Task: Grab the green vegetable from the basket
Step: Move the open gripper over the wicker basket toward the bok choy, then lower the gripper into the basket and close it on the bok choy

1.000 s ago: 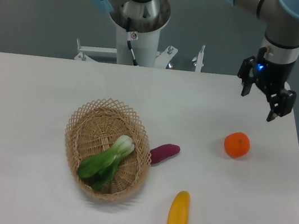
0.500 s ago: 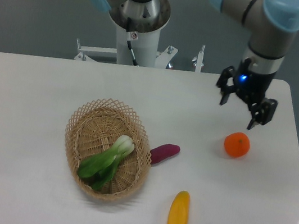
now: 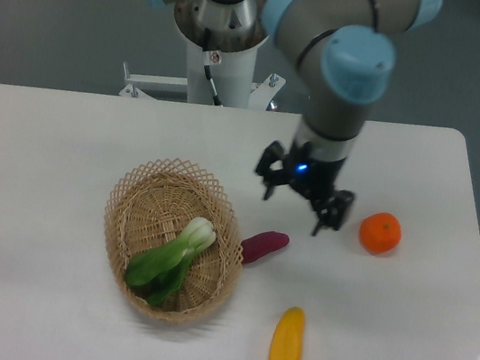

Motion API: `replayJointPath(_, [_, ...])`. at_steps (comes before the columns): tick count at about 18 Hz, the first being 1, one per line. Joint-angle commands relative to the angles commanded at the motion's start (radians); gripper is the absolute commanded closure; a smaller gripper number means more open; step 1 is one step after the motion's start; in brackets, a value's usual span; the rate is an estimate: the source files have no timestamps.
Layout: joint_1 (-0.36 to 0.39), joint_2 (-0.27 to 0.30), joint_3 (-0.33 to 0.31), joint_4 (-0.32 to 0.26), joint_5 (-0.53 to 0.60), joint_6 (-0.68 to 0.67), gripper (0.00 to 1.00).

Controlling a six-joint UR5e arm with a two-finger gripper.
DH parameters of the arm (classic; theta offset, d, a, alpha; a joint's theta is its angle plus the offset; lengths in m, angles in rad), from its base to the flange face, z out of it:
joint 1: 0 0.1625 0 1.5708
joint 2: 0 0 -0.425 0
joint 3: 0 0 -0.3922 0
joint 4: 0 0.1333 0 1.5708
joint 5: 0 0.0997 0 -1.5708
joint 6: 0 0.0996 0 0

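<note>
Green vegetable (image 3: 170,260) lies diagonally inside the basket (image 3: 128,192), unobstructed from above. Tool (image 3: 293,209), fingers apart and empty, hangs over the tabletop (image 3: 44,149), right of the basket.

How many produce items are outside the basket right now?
3: the purple sweet potato touching the basket at its right rim, the orange further right, and the yellow fruit near the front edge. None appear hidden.
</note>
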Motion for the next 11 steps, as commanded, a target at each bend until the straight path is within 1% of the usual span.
replayJointPath(2, [-0.045,-0.031,-0.028,0.072,0.003,-0.051,0.0])
replayJointPath(3, [-0.063,-0.051,-0.04,0.098,0.005,-0.062,0.0])
replayJointPath(5, [-0.083,-0.086,-0.045,0.144,0.005,-0.088,0.0])
replayJointPath(7, [-0.1,-0.106,-0.052,0.158,0.005,-0.1,0.0])
replayJointPath(11, [-0.134,-0.137,-0.057,0.161,0.008,-0.102,0.0])
